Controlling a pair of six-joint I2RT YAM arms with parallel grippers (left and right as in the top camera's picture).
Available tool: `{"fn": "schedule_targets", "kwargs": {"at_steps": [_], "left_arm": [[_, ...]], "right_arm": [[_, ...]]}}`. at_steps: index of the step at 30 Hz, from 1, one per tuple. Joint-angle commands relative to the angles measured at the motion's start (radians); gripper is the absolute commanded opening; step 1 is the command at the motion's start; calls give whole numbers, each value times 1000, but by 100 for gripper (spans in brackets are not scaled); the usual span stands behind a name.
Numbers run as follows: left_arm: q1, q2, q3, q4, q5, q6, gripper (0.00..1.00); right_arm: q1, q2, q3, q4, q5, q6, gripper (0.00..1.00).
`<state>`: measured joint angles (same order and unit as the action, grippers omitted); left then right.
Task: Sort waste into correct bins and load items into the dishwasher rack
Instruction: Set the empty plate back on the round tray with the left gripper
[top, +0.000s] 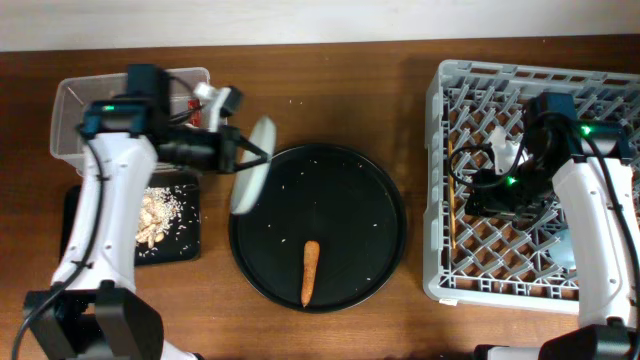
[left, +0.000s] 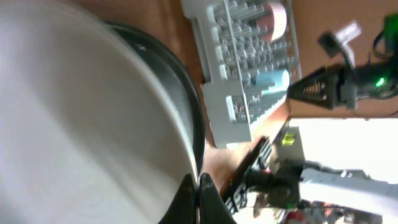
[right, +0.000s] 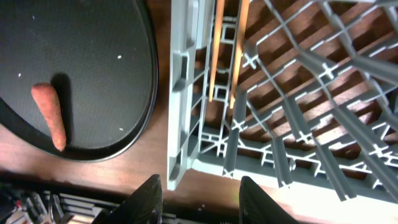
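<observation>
The left gripper (top: 250, 155) pinches the plate (top: 245, 190) by its rim, tilted on edge at the round tray's (top: 360, 200) ten o'clock. It would do best to carry the plate toward the middle of the round tray and set it down flat there.

Left gripper (top: 248, 152) grips a pale grey-white round plate (top: 247, 185), tilted on edge.
The plate hangs over the left rim of the large round black tray (top: 380, 190), where an orange carrot (top: 310, 272) lies. Beige crumbly food scraps (top: 155, 215) sit in the flat black rectangular tray (top: 190, 245), beside the clear rectangular plastic tub (top: 68, 110). The right arm (top: 590, 200) reaches over the large square grey plastic rack (top: 437, 180).
</observation>
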<state>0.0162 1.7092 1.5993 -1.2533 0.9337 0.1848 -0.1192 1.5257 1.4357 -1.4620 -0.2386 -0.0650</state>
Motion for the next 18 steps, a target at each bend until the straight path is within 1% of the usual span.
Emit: {"fn": "schedule_targets", "kwargs": {"at_steps": [1,2,3,5,6,7,9,10,11,12,13,14,15,16,17,18], "left_arm": [[-314,-6,11,151,-455,-238,0],[-414,15,11,182,-590,-298,0],[-513,62,11,206,-692,-347,0],[-612,151,11,262,-742,-360,0],[-645,211,11,304,-806,-360,0],[-665,250,11,327,-838,-360,0],[-687,291,11,336,-837,-360,0],[-690,293,12,350,-837,-360,2],[-689,291,14,356,-837,-360,43],[-688,286,31,343,-838,-359,62],[-657,259,68,294,-838,-359,70],[-637,241,87,268,-838,-359,73],[-602,193,114,204,-850,-359,75],[-550,128,126,142,-892,-360,76],[-503,77,126,105,-908,-360,77],[-418,5,126,56,-907,-360,79]], "right_arm": [[-6,-1,0,-1,-12,-10,40],[-6,-1,0,-1,-13,-10,40],[-6,-1,0,-1,-13,-10,40],[-6,-1,0,-1,-13,-10,40],[-6,-1,0,-1,-13,-10,40],[-6,-1,0,-1,-13,-10,40],[-6,-1,0,0,-13,-10,40],[-6,-1,0,0,-13,-10,40],[-6,-1,0,-1,-13,-10,40],[-6,-1,0,-1,-12,-10,40],[-6,-1,0,-1,-12,-10,41],[-6,-1,0,-1,-13,-10,41],[-6,-1,0,-1,-13,-10,41],[-5,-1,0,3,-30,-10,44],[-5,-1,1,11,-83,-10,47],[1,-1,3,30,-160,-32,48]]}}
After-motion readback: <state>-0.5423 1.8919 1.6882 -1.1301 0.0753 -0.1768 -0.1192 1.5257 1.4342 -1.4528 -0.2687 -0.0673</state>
